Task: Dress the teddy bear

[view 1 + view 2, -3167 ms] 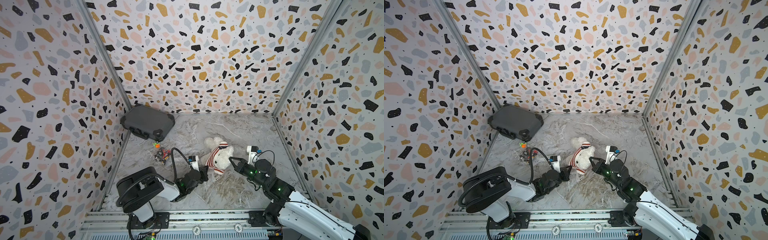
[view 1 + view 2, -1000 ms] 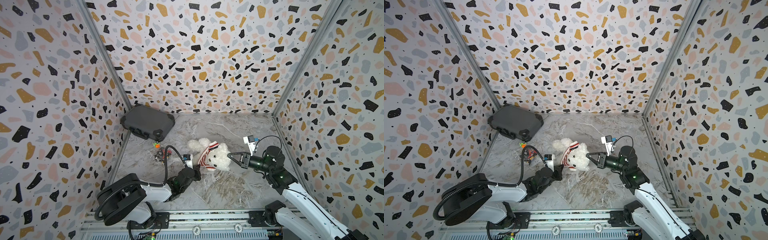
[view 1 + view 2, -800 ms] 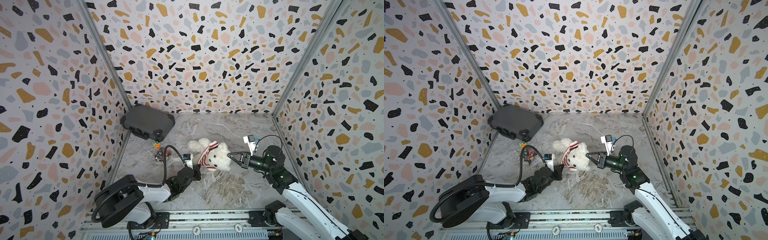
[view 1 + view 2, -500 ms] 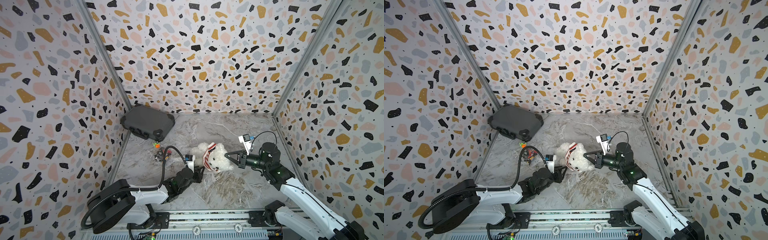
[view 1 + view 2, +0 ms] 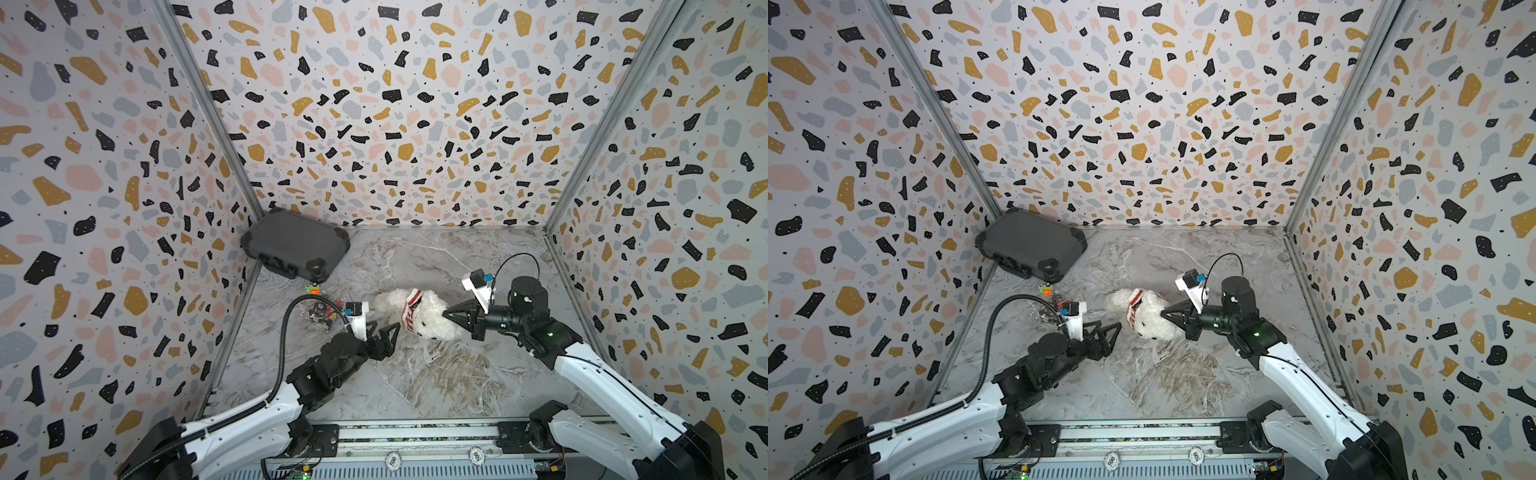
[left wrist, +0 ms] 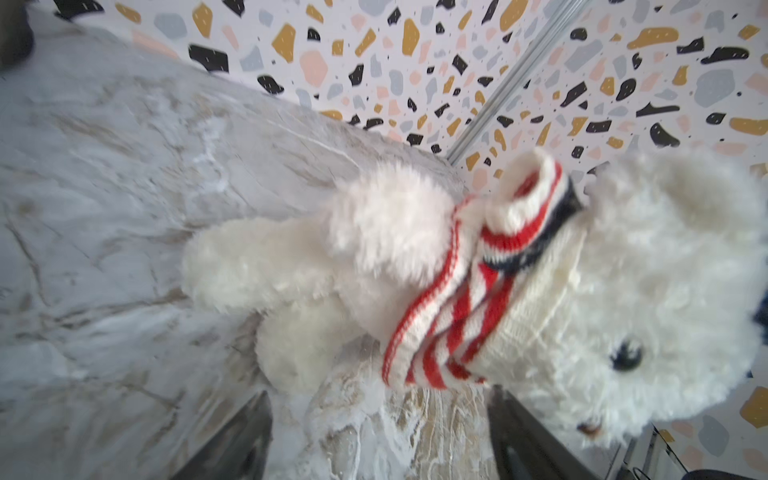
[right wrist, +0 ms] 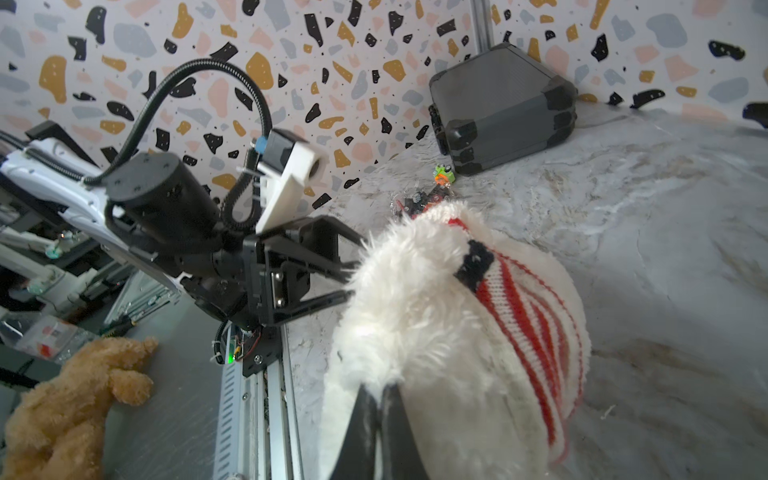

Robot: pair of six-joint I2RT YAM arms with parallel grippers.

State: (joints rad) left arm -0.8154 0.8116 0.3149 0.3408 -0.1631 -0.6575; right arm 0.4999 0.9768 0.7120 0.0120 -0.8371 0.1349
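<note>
White fluffy plush teddy bear point(image 5: 434, 322) is held up by its head above the grey marble-patterned table point(image 5: 415, 374), well apart from the dark grey hard case point(image 5: 295, 245), in front of it and to its right in both top views. Head end points away from the case, legs toward it. Red-and-white striped knit sweater point(image 6: 469, 299) with a dark collar edge sits bunched around the neck; body and legs below it are bare fur. Right gripper point(image 5: 445, 314): jaws closed, tips pinched into the head fur on the side farthest from the case. The right wrist view shows both fingers point(image 7: 361, 436) pressed together in white fur. Left gripper point(image 5: 387, 330): jaws spread wide, nothing between them, just beside the bear's legs, farther from the case than they are; contact cannot be told. Small orange-and-green toy point(image 5: 312, 287) rests just in front of the case. Brown plush animal point(image 7: 70, 407) lies off the table edge, seen only in the right wrist view.
</note>
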